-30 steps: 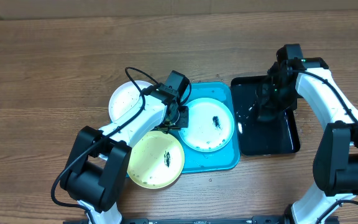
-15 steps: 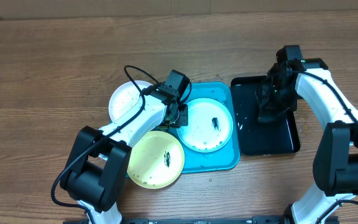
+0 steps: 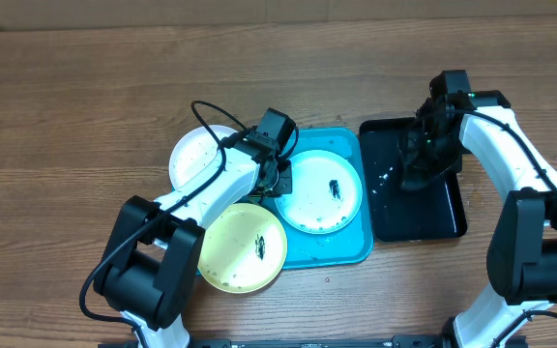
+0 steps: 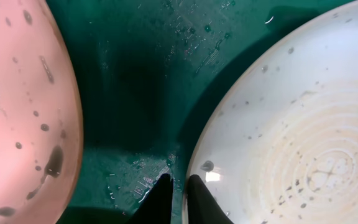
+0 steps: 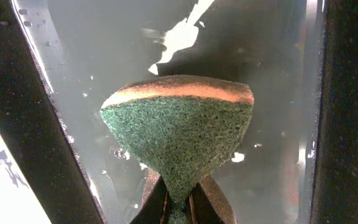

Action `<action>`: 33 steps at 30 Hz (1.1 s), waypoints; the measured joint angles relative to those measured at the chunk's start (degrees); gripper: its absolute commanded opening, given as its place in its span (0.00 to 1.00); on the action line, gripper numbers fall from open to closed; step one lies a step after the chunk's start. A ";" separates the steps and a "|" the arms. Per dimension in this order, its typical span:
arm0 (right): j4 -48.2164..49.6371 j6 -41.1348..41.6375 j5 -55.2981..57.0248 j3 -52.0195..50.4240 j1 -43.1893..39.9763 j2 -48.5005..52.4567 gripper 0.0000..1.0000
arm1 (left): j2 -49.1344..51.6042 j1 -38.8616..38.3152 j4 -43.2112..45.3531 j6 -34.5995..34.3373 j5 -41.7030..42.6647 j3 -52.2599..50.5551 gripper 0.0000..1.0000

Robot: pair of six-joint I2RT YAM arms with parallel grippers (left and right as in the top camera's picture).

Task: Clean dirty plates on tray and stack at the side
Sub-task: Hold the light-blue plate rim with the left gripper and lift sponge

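The turquoise tray (image 3: 329,251) lies in the middle of the wooden bench (image 3: 85,87). A white plate (image 3: 307,203) sits flat inside it, with a dark smear near its centre. Another white plate (image 3: 193,155) rests on the tray's far left corner. The pale yellow plate (image 3: 235,256), also smeared, overlaps the tray's near left corner and the bench. The left fingers (image 4: 160,199) point down at the tray's wet floor, one on either side of the first white plate's left rim. There is only a thin gap between them, and I cannot tell whether they pinch the rim. To the right of the turquoise tray lies a glossy black tray (image 3: 443,217) holding water. Above it, the right fingers (image 5: 213,202) are pressed together on the narrow end of a green scouring sponge (image 5: 179,137).
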 measured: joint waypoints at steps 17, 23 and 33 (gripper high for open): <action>-6.88 -0.61 0.02 5.51 0.00 0.00 0.04 | 0.02 0.42 3.63 -0.61 0.13 -2.58 0.04; -10.67 -0.66 -0.17 7.50 -0.02 0.00 0.04 | 0.02 3.28 4.46 -0.61 1.95 -2.67 0.04; -6.40 -0.66 -0.15 3.45 0.00 0.00 0.04 | 0.02 7.58 4.92 -0.31 7.41 -2.75 0.04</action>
